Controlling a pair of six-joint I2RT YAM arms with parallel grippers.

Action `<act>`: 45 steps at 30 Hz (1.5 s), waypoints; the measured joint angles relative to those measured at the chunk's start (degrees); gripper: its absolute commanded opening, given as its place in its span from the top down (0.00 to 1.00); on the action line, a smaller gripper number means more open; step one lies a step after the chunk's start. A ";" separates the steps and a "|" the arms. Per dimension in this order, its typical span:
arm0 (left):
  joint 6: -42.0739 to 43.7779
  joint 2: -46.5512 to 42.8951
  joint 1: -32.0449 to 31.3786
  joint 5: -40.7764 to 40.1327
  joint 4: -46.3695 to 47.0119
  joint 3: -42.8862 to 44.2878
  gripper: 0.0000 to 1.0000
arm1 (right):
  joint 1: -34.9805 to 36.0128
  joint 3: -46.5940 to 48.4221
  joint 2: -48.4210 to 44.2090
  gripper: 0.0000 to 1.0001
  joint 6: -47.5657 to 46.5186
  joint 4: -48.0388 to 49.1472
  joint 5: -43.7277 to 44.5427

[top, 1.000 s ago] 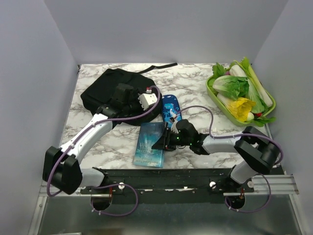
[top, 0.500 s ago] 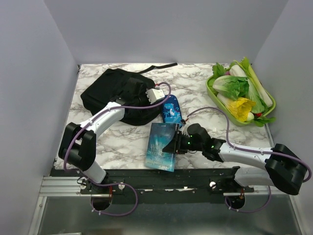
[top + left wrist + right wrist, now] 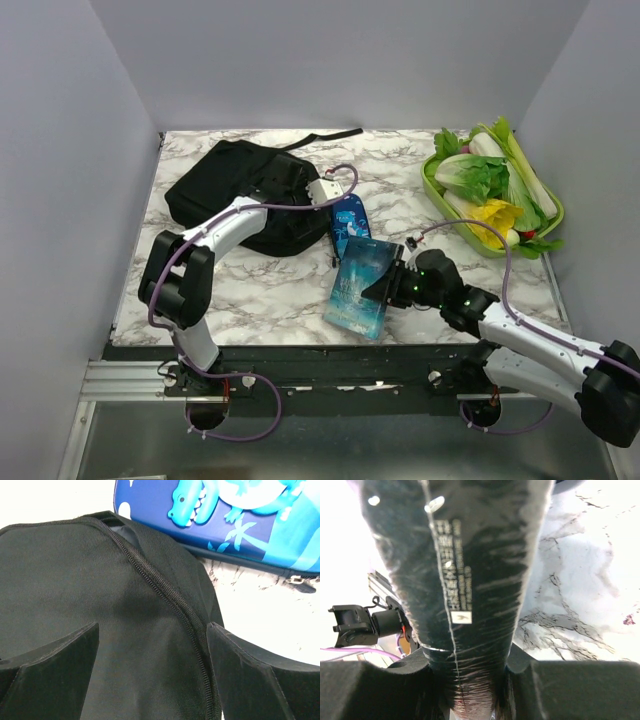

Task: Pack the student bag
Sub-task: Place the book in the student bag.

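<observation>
On the far left of the table (image 3: pixel 250 290) lies the bag (image 3: pixel 225 195), a soft black heap with one strap running along the back edge. The left gripper (image 3: pixel 300 185) is over the bag's right end, jaws spread wide and holding nothing. From the left wrist, black fabric fills the space between the fingers (image 3: pixel 60 665) and a zipper (image 3: pixel 165 590) runs diagonally through the gap. I cannot tell whether the fingers touch the cloth.

A blue pencil case (image 3: pixel 348 220) with a crocodile print lies just beside the bag's right edge, close to the left gripper (image 3: pixel 152 630).

Near the table's front edge, the right gripper (image 3: pixel 392 287) is clamped on a book (image 3: pixel 360 285) with a blue-green cover, gripping it by its right edge. The book is tilted, close to the bag. From the right wrist, the book (image 3: pixel 465 580) is seen edge-on, pinched between the two fingers (image 3: pixel 580 690).

At the far right stands a green tray (image 3: pixel 428 180) piled with vegetables.
</observation>
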 measured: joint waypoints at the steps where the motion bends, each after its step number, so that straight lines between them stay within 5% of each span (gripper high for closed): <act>1: -0.20 0.13 -0.02 0.72 -0.50 0.55 0.06 | -0.57 0.00 -0.55 1.00 -0.04 -0.26 0.09; 6: -1.40 0.07 -0.90 2.78 -1.01 1.14 0.08 | -0.81 0.00 -1.66 0.99 -0.42 -2.01 0.20; 15: -1.55 1.90 -2.67 -2.32 -0.42 1.16 0.26 | -0.81 0.02 -2.69 1.00 -0.39 -3.48 0.20; 28: -2.73 4.00 -2.40 -10.05 1.86 1.92 0.83 | -0.81 -0.04 -5.14 0.99 -0.37 -5.70 0.26; 36: -5.60 0.35 -2.40 -10.67 -1.03 5.16 0.88 | -0.81 -0.04 -4.98 0.99 -0.44 -5.70 0.22; 40: -6.51 -3.30 -2.40 -10.67 -2.23 5.18 1.00 | -0.81 -0.04 -4.59 0.99 -0.46 -5.60 0.15; 45: -8.11 -5.07 -2.40 -9.97 -4.35 5.20 1.00 | -0.81 0.00 -4.46 0.99 -0.52 -5.07 -0.22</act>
